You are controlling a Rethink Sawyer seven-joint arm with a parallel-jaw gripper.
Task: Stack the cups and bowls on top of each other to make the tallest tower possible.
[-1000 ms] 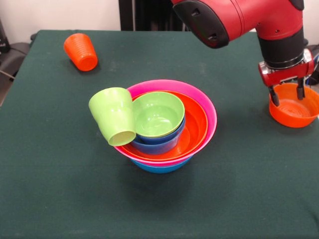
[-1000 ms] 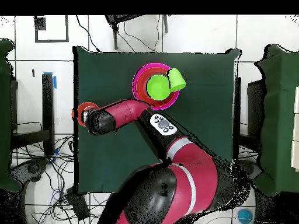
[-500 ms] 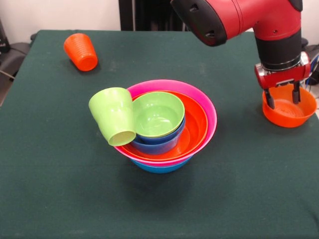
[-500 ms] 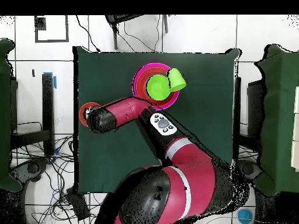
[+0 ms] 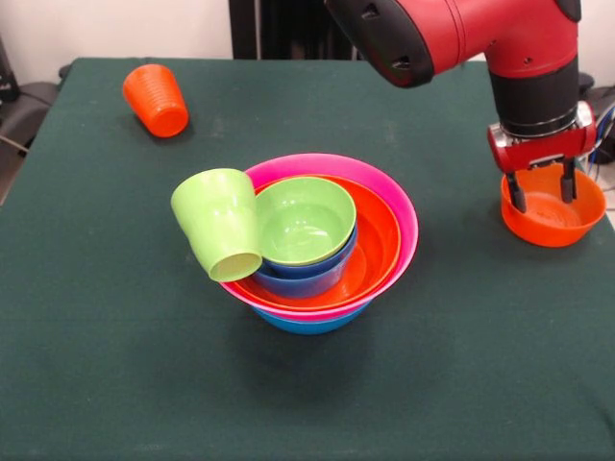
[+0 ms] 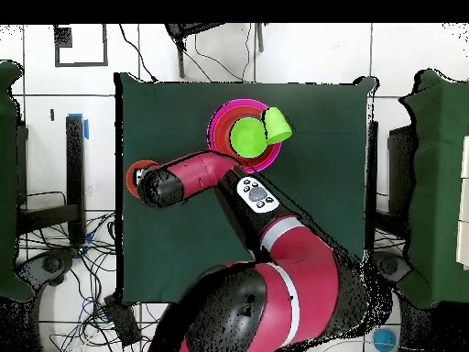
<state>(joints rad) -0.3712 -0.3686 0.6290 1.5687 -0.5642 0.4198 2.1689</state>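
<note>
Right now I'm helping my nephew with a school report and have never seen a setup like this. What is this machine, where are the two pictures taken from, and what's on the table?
It is a red and black robot arm at a table covered in green cloth. One picture looks across the table; the other looks straight down.

In the middle stands a nest of bowls: blue at the bottom, then pink, orange, a smaller blue and a lime-green one. A lime-green cup leans tilted against its rim. An orange ribbed cup lies on its side, apart.

The arm's tool reaches into a small orange bowl, fingers spread apart inside it. Whether it grips the bowl cannot be told.
</note>
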